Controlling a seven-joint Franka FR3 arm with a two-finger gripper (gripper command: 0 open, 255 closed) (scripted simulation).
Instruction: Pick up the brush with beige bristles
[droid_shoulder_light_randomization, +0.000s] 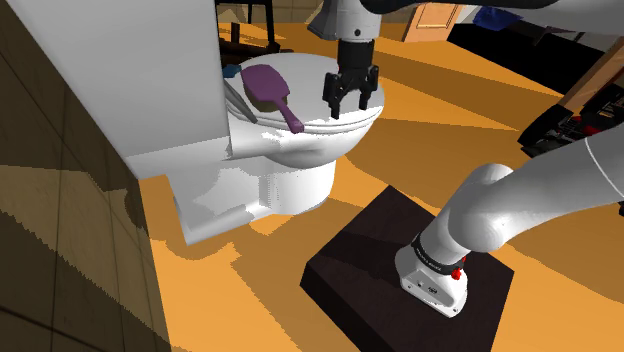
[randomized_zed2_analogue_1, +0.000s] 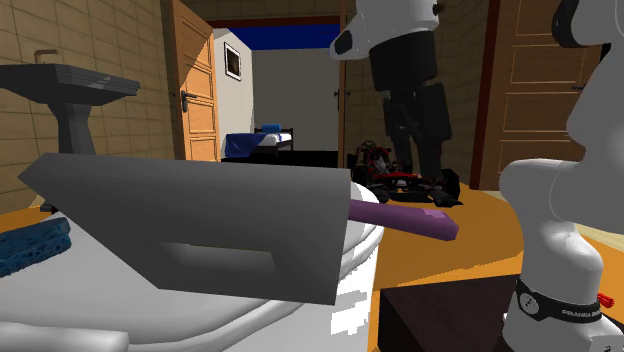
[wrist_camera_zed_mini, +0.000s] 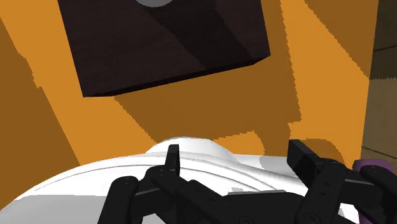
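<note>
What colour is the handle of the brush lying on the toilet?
Purple. The brush handle shows best in the shoulder view.

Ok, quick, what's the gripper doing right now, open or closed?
Gripper: open, holding nothing; the purple brush lies apart from it, untouched.

Above a white toilet rim (wrist_camera_zed_mini: 191, 145), the pincer (wrist_camera_zed_mini: 235, 148), fingers (wrist_camera_zed_mini: 172, 160) spread; orange floor (wrist_camera_zed_mini: 191, 108), dark stand (wrist_camera_zed_mini: 165, 44) beyond.

A white toilet (droid_shoulder_light_randomization: 290, 185) stands on an orange floor (droid_shoulder_light_randomization: 430, 130). A grey pedestal sink (randomized_zed2_analogue_1: 70, 82) stands near an open wooden door (randomized_zed2_analogue_1: 197, 95).
</note>
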